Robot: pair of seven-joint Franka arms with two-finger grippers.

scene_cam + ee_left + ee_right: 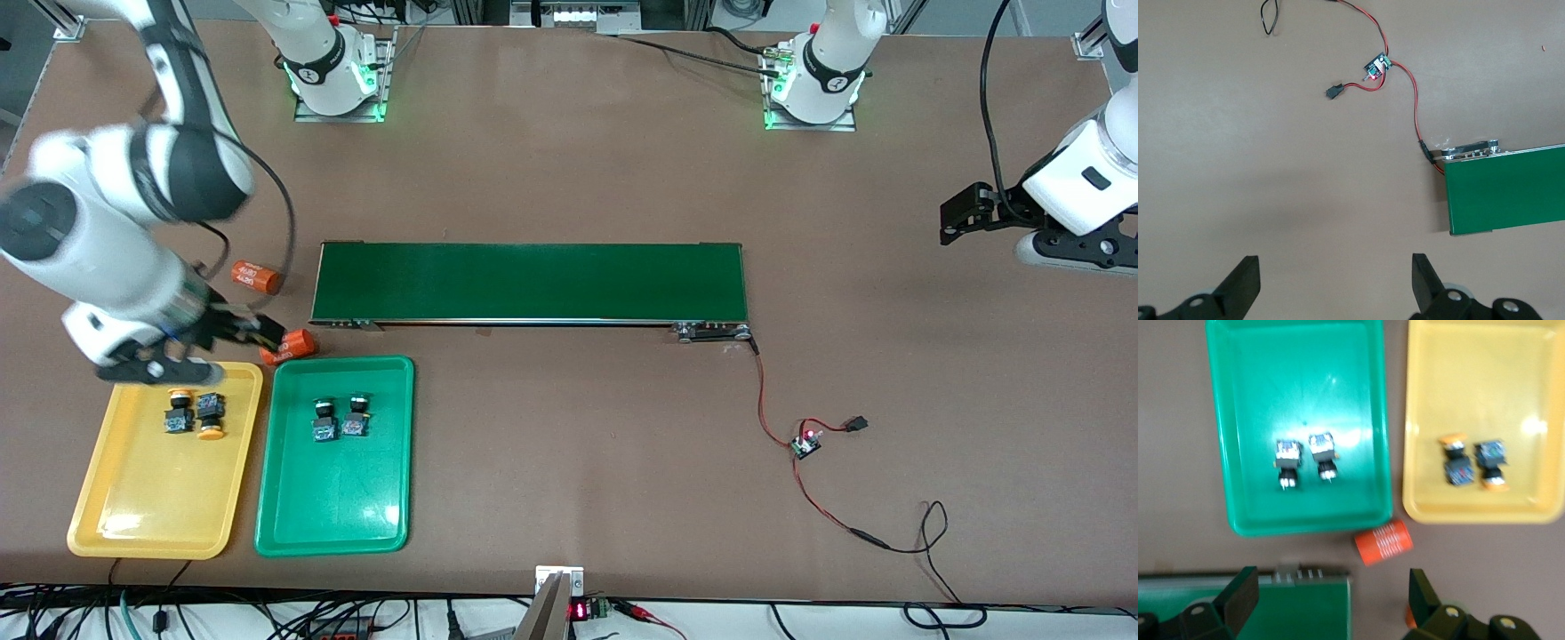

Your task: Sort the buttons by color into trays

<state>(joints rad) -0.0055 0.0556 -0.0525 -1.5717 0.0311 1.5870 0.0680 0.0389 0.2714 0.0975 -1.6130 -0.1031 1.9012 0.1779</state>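
At frame left, the right gripper [227, 331] hangs with jaws spread and empty above the yellow tray [116, 507], which holds two yellow-orange buttons [194, 413]. Beside it, the green tray [293, 516] holds two green buttons [340, 416]. Orange cylinders [289, 346] carry illegible print. At frame right, the left gripper [949, 218] waits, spread.

Four buttons [195, 413], two trays [116, 507], two orange cylinders [289, 346], one conveyor belt [529, 283].
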